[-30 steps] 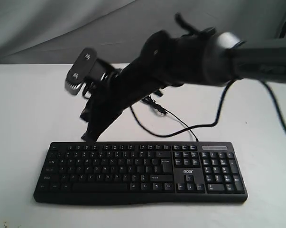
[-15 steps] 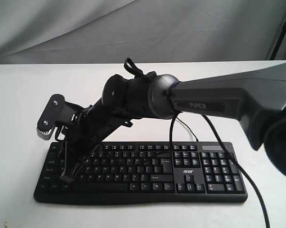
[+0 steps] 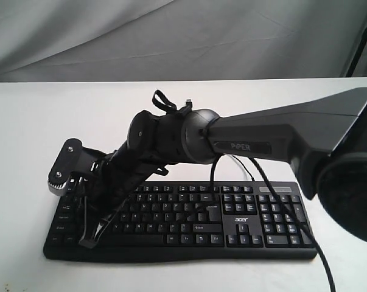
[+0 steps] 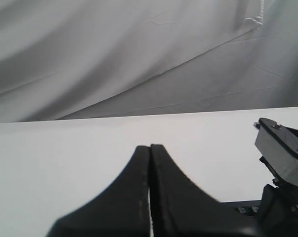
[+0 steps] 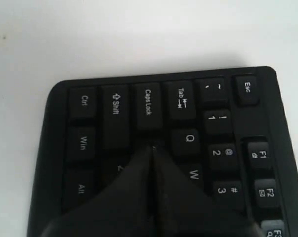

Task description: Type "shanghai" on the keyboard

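Note:
The black keyboard (image 3: 189,216) with the white acer logo (image 3: 241,219) lies across the near part of the white table. My right arm reaches across to its left end. The right gripper (image 3: 89,239) is shut with nothing in it. In the right wrist view the right gripper (image 5: 152,147) has its tip just past Caps Lock (image 5: 148,102) and beside Q (image 5: 189,138), hiding the keys under it. Whether it touches a key I cannot tell. My left gripper (image 4: 150,146) is shut, holds nothing, and hangs over the bare table, out of the exterior view.
A white table (image 3: 31,121) with a grey cloth backdrop (image 3: 171,36) behind it. Black cables (image 3: 320,261) hang from the right arm over the keyboard's number pad end. The right arm's grey wrist camera mount (image 3: 64,167) sticks out above the keyboard's left end.
The right arm has swung from behind the keyboard's far edge down and forward over its left end. Its shut tip is now lower, near the front-left keys.

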Motion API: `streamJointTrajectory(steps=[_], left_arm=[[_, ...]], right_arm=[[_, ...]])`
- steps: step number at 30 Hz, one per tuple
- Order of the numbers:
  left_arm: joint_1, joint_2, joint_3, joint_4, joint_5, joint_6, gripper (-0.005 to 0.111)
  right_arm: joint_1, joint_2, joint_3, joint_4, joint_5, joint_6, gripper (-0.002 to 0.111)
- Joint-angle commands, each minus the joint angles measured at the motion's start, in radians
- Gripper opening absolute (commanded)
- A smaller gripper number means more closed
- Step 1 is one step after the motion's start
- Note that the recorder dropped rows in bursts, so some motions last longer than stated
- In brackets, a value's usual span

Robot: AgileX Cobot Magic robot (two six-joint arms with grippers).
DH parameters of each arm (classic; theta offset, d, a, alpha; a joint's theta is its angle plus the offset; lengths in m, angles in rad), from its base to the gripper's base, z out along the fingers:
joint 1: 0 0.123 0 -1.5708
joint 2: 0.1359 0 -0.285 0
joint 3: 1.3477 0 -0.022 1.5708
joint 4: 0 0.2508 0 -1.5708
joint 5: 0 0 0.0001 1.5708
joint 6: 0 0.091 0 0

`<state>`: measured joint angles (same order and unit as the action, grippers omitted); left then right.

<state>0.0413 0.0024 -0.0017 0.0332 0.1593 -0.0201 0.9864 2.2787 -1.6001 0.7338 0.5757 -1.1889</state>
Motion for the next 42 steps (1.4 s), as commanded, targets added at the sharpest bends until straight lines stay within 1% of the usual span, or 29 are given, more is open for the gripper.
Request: streamJointTrajectory(steps=[1, 12, 14, 19, 21, 23, 28, 31, 42], left_arm=[[-0.006, -0.002, 0.002, 0.0, -0.006, -0.003, 0.0], [-0.006, -0.002, 0.002, 0.0, -0.006, -0.003, 0.0], [-0.006, -0.002, 0.002, 0.0, -0.006, -0.003, 0.0], [-0.006, -0.002, 0.002, 0.0, -0.006, -0.003, 0.0], [-0.006, -0.002, 0.002, 0.0, -0.006, -0.003, 0.0], [-0.006, -0.002, 0.002, 0.0, -0.006, -0.003, 0.0], [-0.006, -0.002, 0.002, 0.0, -0.006, -0.003, 0.0], [-0.006, -0.002, 0.002, 0.0, -0.006, -0.003, 0.0], [-0.006, -0.002, 0.002, 0.0, -0.006, -0.003, 0.0]], right_arm=[[0.002, -0.002, -0.007, 0.006, 0.01, -0.008, 0.0], [0.002, 0.016, -0.003, 0.004, 0.014, -0.008, 0.0], [0.002, -0.016, -0.003, -0.025, 0.023, 0.003, 0.0], [0.0, -0.094, 0.004, -0.196, 0.078, 0.155, 0.0], [-0.009, -0.121, 0.038, -0.21, 0.067, 0.176, 0.0], [-0.02, -0.153, 0.105, -0.208, 0.033, 0.176, 0.0], [-0.055, -0.258, 0.306, -0.144, -0.119, 0.16, 0.0], [-0.067, -0.286, 0.377, -0.08, -0.177, 0.112, 0.0], [-0.069, -0.268, 0.381, -0.042, -0.194, 0.08, 0.0]])
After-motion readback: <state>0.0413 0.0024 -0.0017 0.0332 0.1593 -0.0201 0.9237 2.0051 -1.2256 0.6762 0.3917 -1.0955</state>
